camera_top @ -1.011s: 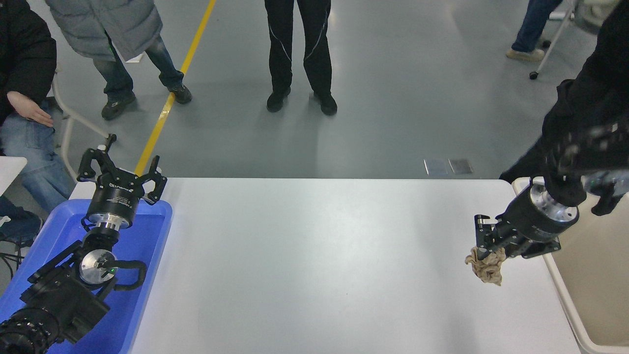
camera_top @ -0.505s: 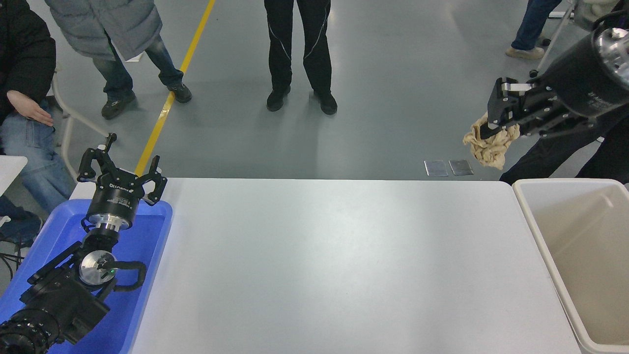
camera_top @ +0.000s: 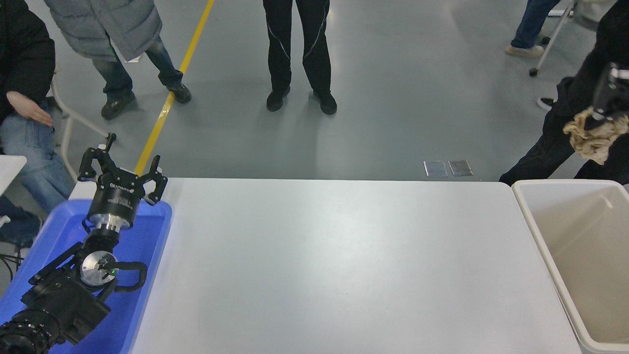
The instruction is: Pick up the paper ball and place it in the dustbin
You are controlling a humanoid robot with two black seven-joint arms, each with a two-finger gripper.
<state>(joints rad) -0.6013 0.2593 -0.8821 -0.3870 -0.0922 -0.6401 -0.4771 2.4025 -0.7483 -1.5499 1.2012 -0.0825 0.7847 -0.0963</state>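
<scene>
**Paper wad carried high toward the bin**

The right hand (camera_top: 607, 105) comes in at the picture's right edge, raised well above the counter, and only a small blurred part of it shows. It is pinching the crumpled tan-brown paper ball (camera_top: 593, 139) by its top, so the wad hangs loose beneath the black fingers. Holding it from above like this leaves the ball free to fall straight down once the grip lets go.

In the picture the ball sits above the far rim of the large cream-beige plastic dustbin (camera_top: 533, 216), which stands at the right end of the white counter (camera_top: 324, 265). Whether it is truly over the bin's opening or short of it cannot be told from this single high view. The bin's inside looks bare where it shows. Its place at the counter's right end puts it within easy reach of the working arm.

The left hand (camera_top: 123, 174) is parked at the lower left above a bright blue rectangular tray (camera_top: 157, 231), its fingers spread and holding nothing.

The pick-up looks done; what remains, I judge, is to bring the wad over the opening and release. The high carry gives clearance over the thick rim. People (camera_top: 297, 49) stand on the grey floor beyond the counter.
</scene>
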